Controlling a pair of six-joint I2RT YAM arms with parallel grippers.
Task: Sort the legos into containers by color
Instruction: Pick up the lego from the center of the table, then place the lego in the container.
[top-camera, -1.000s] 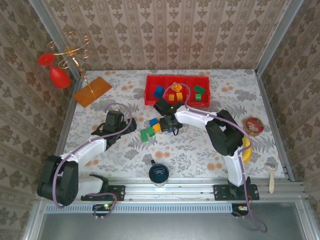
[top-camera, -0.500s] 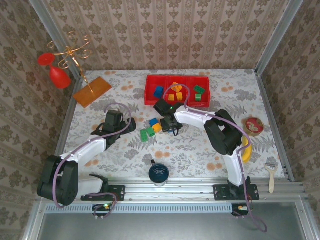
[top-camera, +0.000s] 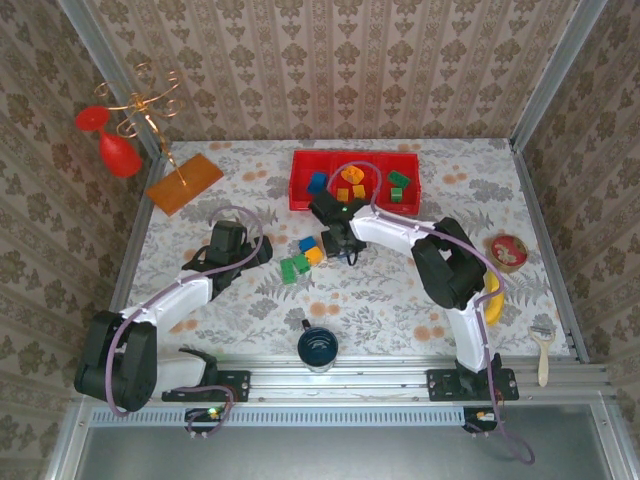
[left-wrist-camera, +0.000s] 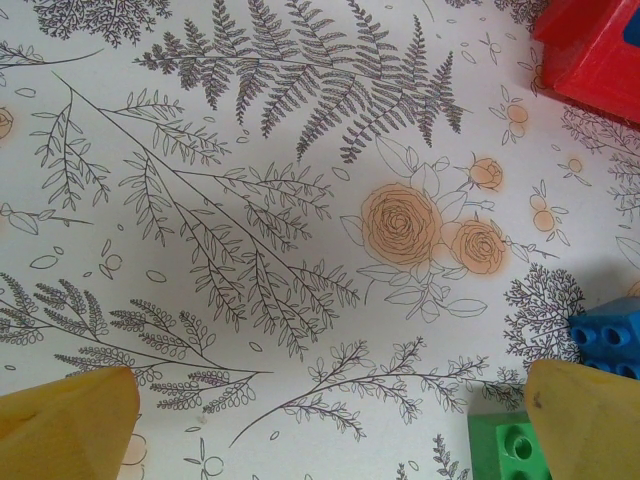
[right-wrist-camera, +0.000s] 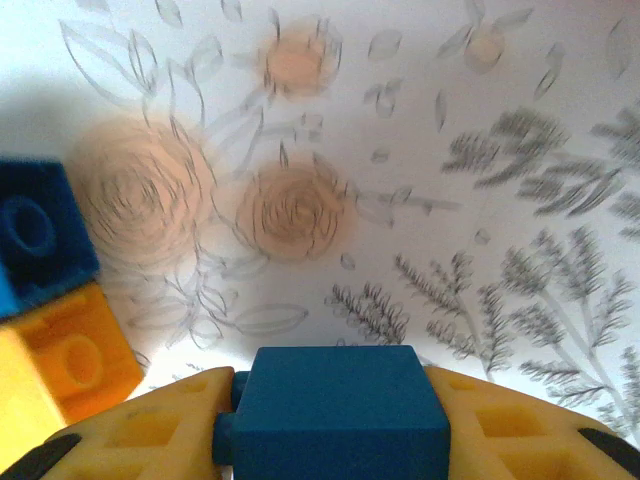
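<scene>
- My left tool (left-wrist-camera: 325, 405) hangs low over the bench (left-wrist-camera: 250, 200), fingers wide apart and holding nothing.
- Just beside it, 4 loose legos (top-camera: 305, 256) lie unsorted in a bunch: 2 green, 1 orange, 1 blue.
- My right tool (right-wrist-camera: 330, 425) is clamped on a blue brick (right-wrist-camera: 335, 395), close to that bunch.
- As far as I can tell, that brick's long axis runs across my fingers. A smooth face is toward the wrist camera and a stud points left in that view.
- Farther off, the red tray (top-camera: 300, 203) holds blue on the left, orange in the middle and green on the right. I judge the sorting well past half.
</scene>
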